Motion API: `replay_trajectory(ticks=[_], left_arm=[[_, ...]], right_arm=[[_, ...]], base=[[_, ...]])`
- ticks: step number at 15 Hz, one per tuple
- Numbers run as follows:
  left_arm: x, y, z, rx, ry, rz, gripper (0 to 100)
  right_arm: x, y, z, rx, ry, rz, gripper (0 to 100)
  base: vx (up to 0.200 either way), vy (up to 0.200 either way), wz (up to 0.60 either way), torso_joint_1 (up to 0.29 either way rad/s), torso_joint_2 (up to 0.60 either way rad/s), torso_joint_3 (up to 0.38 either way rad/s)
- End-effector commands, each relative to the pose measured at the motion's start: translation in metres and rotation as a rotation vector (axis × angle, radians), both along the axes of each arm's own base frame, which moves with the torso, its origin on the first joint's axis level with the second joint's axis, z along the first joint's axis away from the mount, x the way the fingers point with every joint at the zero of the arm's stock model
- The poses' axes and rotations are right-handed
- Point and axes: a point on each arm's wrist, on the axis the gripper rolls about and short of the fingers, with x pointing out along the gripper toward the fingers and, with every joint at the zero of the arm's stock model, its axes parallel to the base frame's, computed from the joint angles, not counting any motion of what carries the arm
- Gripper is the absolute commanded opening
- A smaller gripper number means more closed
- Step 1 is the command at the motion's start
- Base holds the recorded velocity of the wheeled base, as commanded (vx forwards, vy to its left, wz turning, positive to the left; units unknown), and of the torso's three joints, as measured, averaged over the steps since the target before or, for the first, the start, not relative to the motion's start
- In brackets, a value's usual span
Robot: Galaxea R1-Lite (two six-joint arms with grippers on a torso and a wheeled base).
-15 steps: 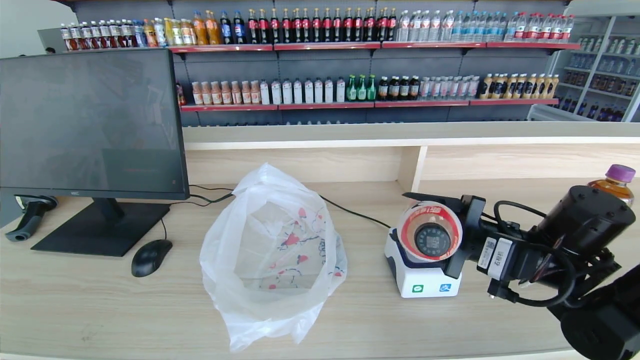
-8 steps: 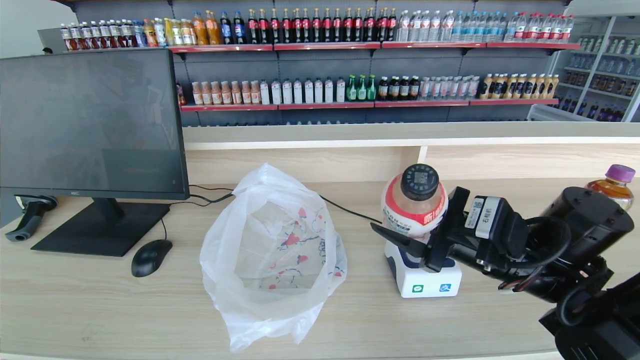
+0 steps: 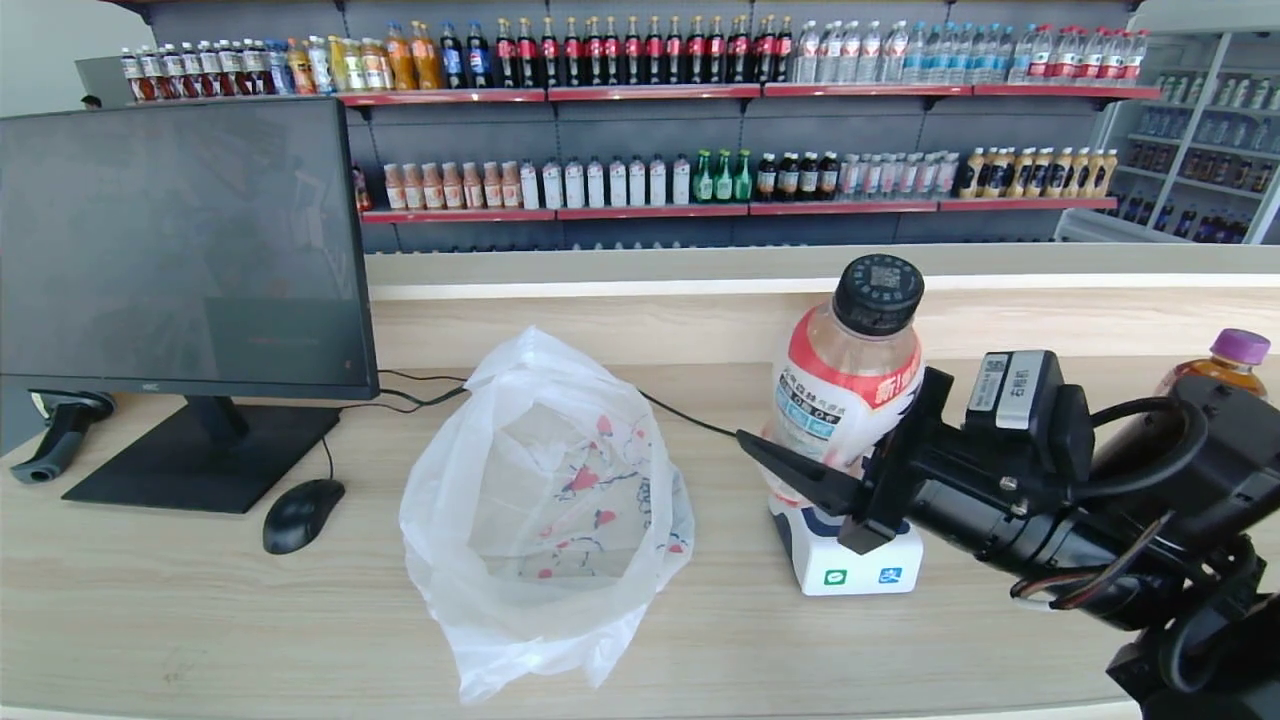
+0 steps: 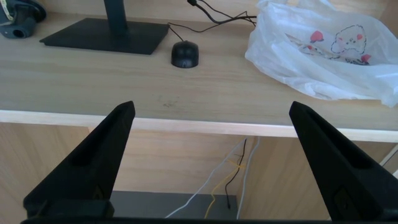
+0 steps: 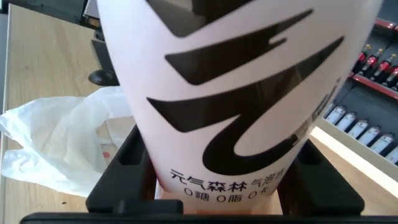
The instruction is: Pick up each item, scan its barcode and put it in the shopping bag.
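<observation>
My right gripper is shut on a drink bottle with a white and red label and a black cap. It holds the bottle upright above the small white scanner on the counter, to the right of the shopping bag. In the right wrist view the bottle sits between the dark fingers. The white plastic shopping bag stands open at the counter's middle and also shows as the bag in the left wrist view. My left gripper hangs open below the counter's front edge with nothing between its fingers.
A monitor stands at the left with a mouse and a handheld scanner beside it. A bottle with a purple cap stands at the far right. A cable runs behind the bag. Stocked shelves line the back.
My right gripper has turned the bottle from lying cap-forward over the scanner to upright and raised it. The bag and left gripper have stayed put.
</observation>
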Motion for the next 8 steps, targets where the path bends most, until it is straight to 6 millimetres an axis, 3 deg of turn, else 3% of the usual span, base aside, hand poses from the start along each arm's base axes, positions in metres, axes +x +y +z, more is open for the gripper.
replay_trajectory(ticks=[1,3,6,8], left_arm=[[0.000,0.000,0.000,0.000,0.001,0.000,100],[0.000,0.000,0.000,0.000,0.001,0.001,100],[0.000,0.000,0.000,0.000,-0.001,0.000,100],[0.000,0.000,0.000,0.000,0.001,0.000,100]], right_arm=[[-0.010,-0.001,0.007,0.040,0.028,0.034,0],[-0.013,0.002,0.016,0.098,0.047,0.027,0],[-0.008,-0.006,0.020,0.213,0.117,-0.177,0],[0.001,0.001,0.028,0.306,0.125,-0.298,0]], base=[[0.000,0.000,0.00,0.000,0.00,0.000],[0.000,0.000,0.00,0.000,0.00,0.000],[0.000,0.000,0.00,0.000,0.00,0.000],[0.000,0.000,0.00,0.000,0.00,0.000]])
